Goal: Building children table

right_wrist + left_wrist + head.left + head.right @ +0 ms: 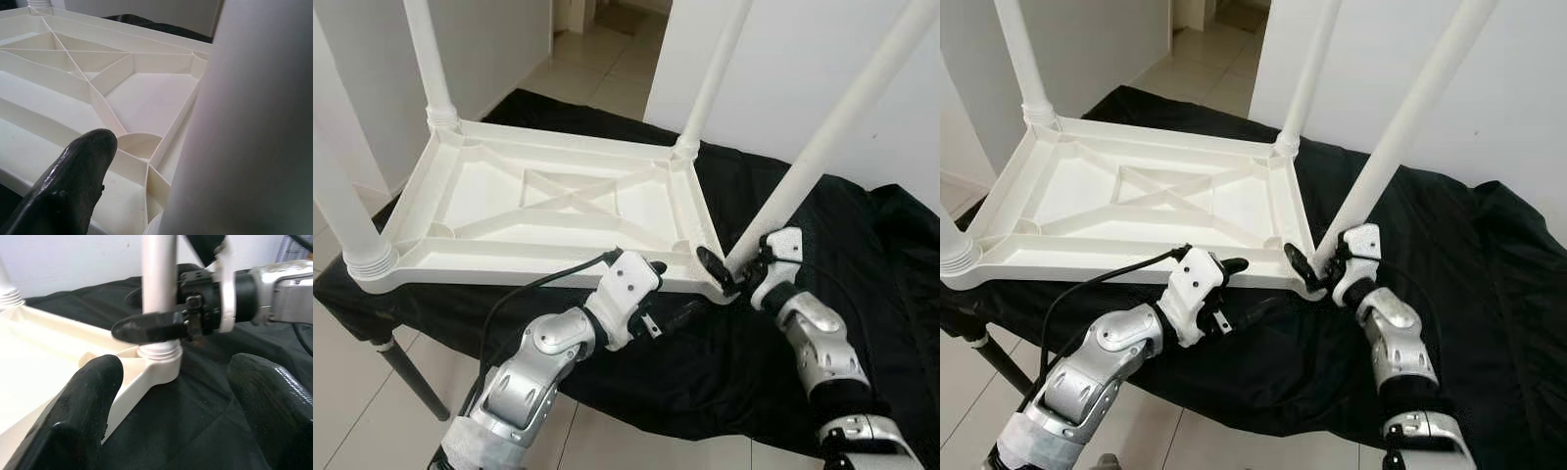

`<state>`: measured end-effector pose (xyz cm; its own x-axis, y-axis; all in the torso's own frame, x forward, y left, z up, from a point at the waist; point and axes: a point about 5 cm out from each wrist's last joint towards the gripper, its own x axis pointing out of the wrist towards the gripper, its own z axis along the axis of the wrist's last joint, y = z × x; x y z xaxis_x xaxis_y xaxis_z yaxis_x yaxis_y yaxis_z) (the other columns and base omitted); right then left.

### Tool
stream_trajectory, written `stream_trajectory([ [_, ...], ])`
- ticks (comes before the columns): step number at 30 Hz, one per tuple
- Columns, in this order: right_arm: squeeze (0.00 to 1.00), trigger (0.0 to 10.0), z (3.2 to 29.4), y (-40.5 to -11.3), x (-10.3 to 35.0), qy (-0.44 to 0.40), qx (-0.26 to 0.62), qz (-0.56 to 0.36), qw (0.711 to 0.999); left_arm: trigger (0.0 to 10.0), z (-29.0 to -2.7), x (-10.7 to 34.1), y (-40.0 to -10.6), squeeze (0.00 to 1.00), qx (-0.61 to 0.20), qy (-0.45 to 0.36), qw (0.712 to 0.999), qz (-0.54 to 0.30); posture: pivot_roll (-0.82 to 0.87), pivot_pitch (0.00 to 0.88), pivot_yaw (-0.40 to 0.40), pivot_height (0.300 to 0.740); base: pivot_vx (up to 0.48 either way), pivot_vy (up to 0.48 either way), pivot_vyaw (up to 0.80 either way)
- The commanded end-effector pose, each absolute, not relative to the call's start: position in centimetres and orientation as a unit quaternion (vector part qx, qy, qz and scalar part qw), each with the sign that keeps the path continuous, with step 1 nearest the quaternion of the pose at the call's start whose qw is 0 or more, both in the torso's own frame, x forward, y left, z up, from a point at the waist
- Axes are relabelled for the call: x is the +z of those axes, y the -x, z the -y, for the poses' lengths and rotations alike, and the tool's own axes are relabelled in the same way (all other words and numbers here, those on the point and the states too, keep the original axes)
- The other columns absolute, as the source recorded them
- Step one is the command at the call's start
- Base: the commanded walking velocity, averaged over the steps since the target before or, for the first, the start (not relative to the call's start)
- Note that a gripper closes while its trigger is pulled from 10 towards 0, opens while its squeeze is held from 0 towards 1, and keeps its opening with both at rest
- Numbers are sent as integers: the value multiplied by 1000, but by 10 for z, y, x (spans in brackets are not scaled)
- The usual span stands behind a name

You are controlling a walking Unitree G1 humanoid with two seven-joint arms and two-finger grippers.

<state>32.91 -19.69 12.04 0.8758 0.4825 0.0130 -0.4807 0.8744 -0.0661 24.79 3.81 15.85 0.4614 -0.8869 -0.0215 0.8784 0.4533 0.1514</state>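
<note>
Your white plastic children's table top (548,206) lies upside down, ribbed underside up, on a black cloth (842,294) draped over a stand. Four white tubular legs stand in its corner sockets. Your right gripper (736,269) is open around the near-right white leg (822,137) just above its socket, one black finger on each side. Your left gripper (690,311) hovers low beside that same corner, its fingers (83,406) spread apart and holding nothing, just off the table's rim.
</note>
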Motion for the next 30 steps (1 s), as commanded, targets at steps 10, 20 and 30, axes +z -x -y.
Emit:
stream_trajectory([
  [10, 0, 0, 197, -340, 118, 41, 274, -13, 961, 10000, -38, 159, -251, 0, -499, -71, 863, 32, 96, 0, -168, 740, 0, 0, 0],
  [20, 0, 2235, 206, -338, 116, 25, 258, -15, 966, 10000, -36, 160, -254, 0, -500, -72, 862, 36, 82, 0, -160, 740, 0, 0, 0],
  [30, 0, 10000, 204, -342, 108, 15, 177, -34, 984, 10000, -34, 159, -254, 0, -504, -72, 860, 36, 67, 0, -150, 740, 0, 0, 0],
])
